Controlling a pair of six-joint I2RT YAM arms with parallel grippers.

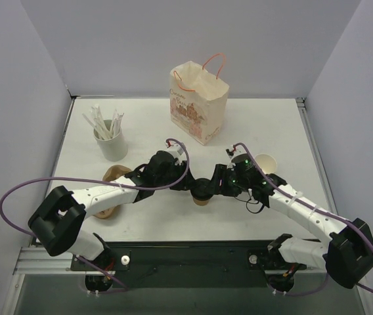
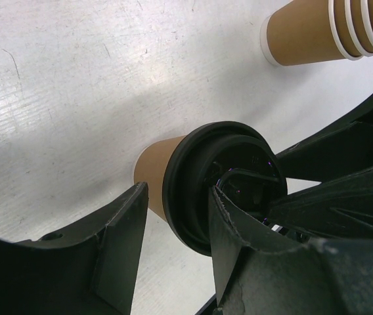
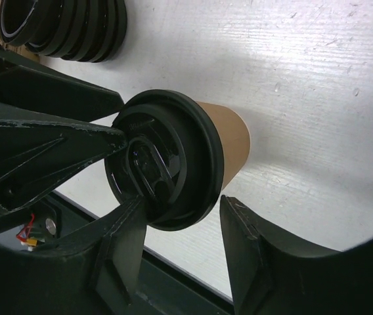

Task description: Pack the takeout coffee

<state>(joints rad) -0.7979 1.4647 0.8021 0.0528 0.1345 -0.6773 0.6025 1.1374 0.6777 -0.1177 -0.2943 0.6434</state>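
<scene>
Left gripper: whether the fingers touch the lid cannot be determined.
Right gripper: closure on the lid is likewise undetermined.
Takeout coffee: from above it is largely covered by both grippers; only part of the lid and a strip of cup wall are seen.
Stack of paper cups: truncated by the left wrist picture's edge.
Stack of lids: truncated by the right wrist picture's edge.
Paper bag: the print is too small to be read.
</scene>
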